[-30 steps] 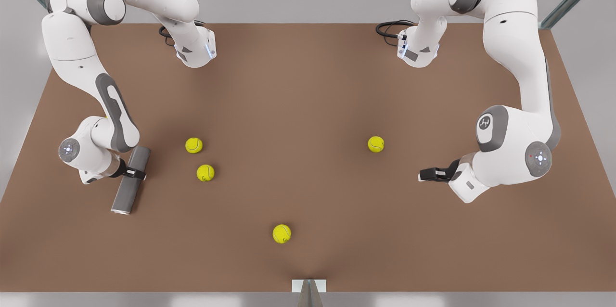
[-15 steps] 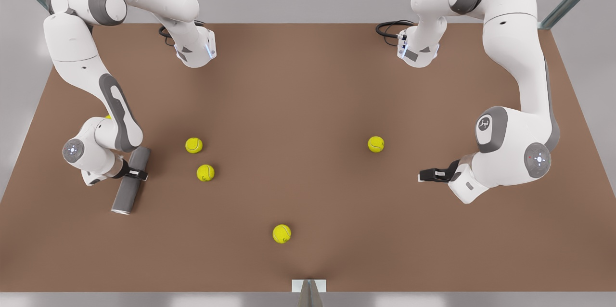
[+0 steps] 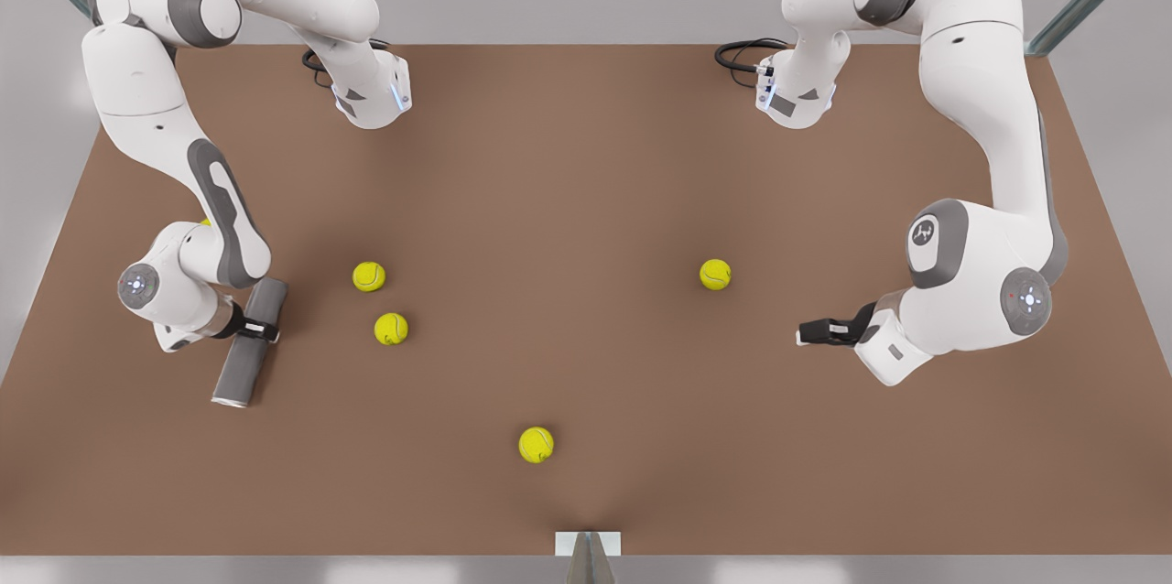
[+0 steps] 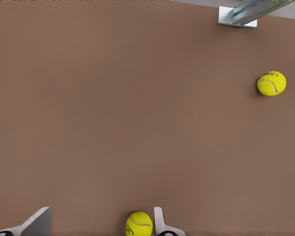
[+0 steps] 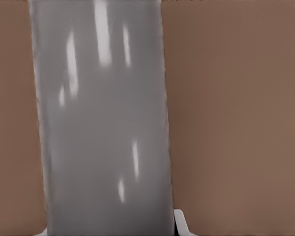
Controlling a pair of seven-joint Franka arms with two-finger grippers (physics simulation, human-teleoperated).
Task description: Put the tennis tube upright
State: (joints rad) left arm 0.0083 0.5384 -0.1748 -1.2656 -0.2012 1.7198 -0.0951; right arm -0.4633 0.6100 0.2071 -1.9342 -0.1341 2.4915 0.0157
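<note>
1. On the bench (image 3: 586,200), at the front view's left, the tennis tube (image 3: 247,343) is lying flat, its lighter rim toward the near edge.
2. The right claw (image 3: 260,329) is straddling the tube just above mid-length, clamped on it.
3. The tube is looking rigid, light and smooth; a grip near the middle is probably limiting swing while tipping.
4. The left claw (image 3: 810,333) is waiting, fingers (image 4: 160,222) apart, a tennis ball (image 4: 138,223) near them.
</note>
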